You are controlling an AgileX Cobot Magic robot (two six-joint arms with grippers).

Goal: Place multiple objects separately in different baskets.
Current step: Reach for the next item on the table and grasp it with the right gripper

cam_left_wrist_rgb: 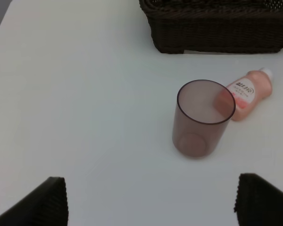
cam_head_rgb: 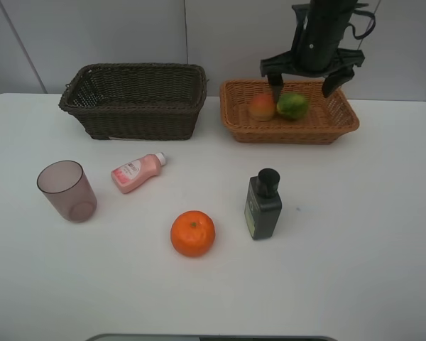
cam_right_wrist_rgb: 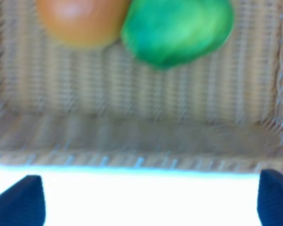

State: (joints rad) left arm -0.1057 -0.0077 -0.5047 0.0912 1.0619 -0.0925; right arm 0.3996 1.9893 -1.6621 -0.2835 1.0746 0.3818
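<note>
The light tan basket (cam_head_rgb: 291, 131) at the back right holds a red-yellow peach (cam_head_rgb: 262, 106) and a green round fruit (cam_head_rgb: 292, 106), side by side. My right gripper (cam_head_rgb: 303, 84) hangs open just above them, nothing between its fingers; its wrist view shows the peach (cam_right_wrist_rgb: 80, 21), the green fruit (cam_right_wrist_rgb: 177, 30) and the basket wall (cam_right_wrist_rgb: 132, 136). The dark brown basket (cam_head_rgb: 138, 117) stands at the back left. On the table lie an orange (cam_head_rgb: 192, 233), a dark green bottle (cam_head_rgb: 263, 204), a pink bottle (cam_head_rgb: 137, 172) and a mauve cup (cam_head_rgb: 66, 190). My left gripper (cam_left_wrist_rgb: 151, 202) is open, short of the cup (cam_left_wrist_rgb: 203, 120).
In the left wrist view the pink bottle (cam_left_wrist_rgb: 249, 92) lies on its side just behind the cup, with the dark basket (cam_left_wrist_rgb: 217, 33) beyond it. The white table (cam_head_rgb: 355, 234) has bare surface at the right and along the front edge. The left arm is outside the exterior view.
</note>
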